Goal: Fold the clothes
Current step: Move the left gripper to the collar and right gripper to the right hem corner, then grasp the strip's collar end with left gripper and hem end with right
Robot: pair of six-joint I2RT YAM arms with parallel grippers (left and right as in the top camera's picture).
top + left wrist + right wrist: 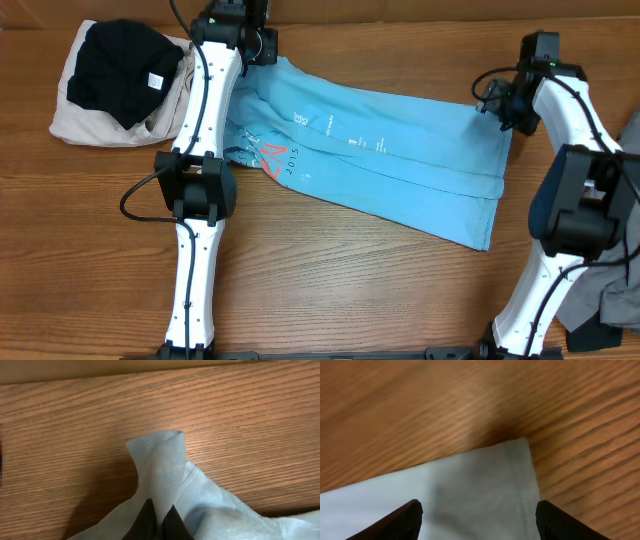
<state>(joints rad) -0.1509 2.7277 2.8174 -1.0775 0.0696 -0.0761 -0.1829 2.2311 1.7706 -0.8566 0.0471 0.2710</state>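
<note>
A wood-grain table is bearing the sky-blue T-shirt, which is lying as a long folded band slanting from the far left down toward the near right. Its white and pink lettering is facing up beside the left arm. The left gripper is pinching a raised peak of the shirt's cloth at the far-left end, its dark fingertips pressed almost together on the fabric. The right gripper is hanging over the shirt's far-right corner with its fingers spread wide and nothing between them, and that corner is lying flat on the wood below. A black garment is sitting on top of a beige garment at the table's far-left corner, just beside the left arm. A grey garment is lying at the near-right edge, partly hidden behind the right arm
</note>
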